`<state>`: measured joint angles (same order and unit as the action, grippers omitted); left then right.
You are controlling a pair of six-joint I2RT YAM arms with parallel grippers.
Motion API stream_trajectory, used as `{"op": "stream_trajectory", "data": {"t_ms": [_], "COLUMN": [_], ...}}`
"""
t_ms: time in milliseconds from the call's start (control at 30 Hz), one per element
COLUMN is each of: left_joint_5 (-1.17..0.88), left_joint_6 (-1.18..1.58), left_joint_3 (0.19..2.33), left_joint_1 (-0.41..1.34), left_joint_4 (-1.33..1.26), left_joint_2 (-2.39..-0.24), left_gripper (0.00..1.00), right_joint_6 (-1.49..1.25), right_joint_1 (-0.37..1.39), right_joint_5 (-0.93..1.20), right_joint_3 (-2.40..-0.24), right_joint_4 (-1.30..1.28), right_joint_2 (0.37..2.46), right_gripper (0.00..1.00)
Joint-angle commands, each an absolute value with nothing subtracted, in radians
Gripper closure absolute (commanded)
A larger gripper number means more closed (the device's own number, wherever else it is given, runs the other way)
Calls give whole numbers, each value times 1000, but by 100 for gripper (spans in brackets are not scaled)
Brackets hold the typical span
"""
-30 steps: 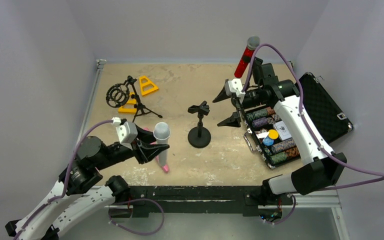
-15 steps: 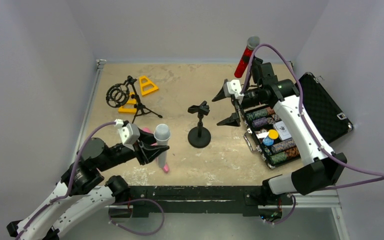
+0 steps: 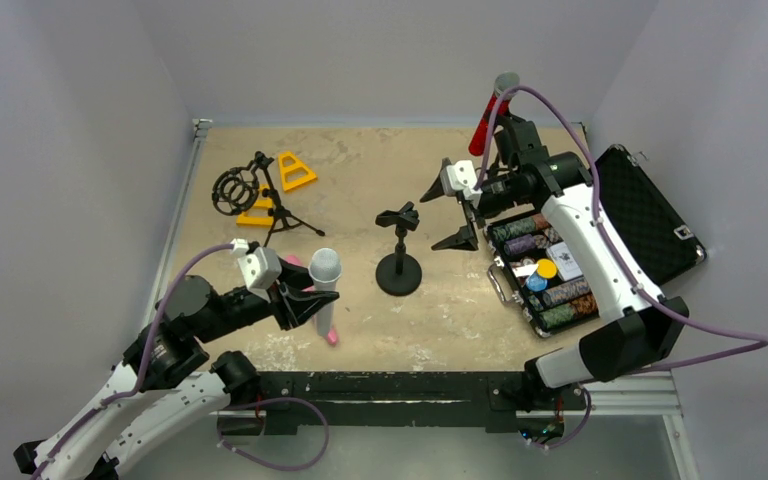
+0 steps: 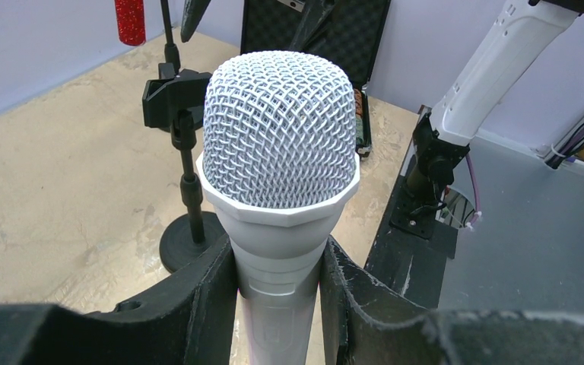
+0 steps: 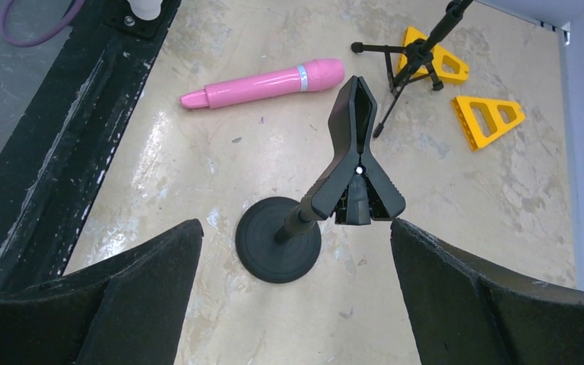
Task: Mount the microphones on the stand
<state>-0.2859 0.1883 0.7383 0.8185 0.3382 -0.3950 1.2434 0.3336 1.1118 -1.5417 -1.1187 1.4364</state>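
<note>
- Slippage worries us: our left gripper (image 3: 312, 300) pinches the white microphone (image 4: 280, 129) upright at near left
- Our right gripper (image 3: 432, 222) gapes empty beside the centre stand (image 3: 398, 272); a skewed push could topple it

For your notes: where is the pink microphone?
Top view: the pink microphone lies flat on the table, near left, by the white microphone in the left gripper.

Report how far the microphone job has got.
Done, apparently: the red mic stands upright at the back right, its mount hidden. In hand: the left fingers grip the white mic upright, short of the empty round-base stand; the right fingers stand open. Left: seat the white mic, then the pink mic, lying on the table.
</note>
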Motion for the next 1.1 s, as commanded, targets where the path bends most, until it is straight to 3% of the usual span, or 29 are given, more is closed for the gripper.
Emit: {"op": "stream_trajectory", "data": {"t_ms": [0, 1067], "left_joint_5": [-281, -285], "left_joint_6": [149, 132], "left_joint_3": [731, 715], "left_joint_1": [814, 813], "left_joint_4": [281, 264], "left_joint_2": [-395, -402], "left_gripper": [100, 100], "right_joint_6": [1310, 1316], "right_joint_1": [343, 356], "right_joint_5": [1098, 1067], "right_joint_3": [-1619, -1670], "right_joint_4": [-1185, -1215], "right_joint_2": [1466, 1496], "right_gripper": [4, 3]}}
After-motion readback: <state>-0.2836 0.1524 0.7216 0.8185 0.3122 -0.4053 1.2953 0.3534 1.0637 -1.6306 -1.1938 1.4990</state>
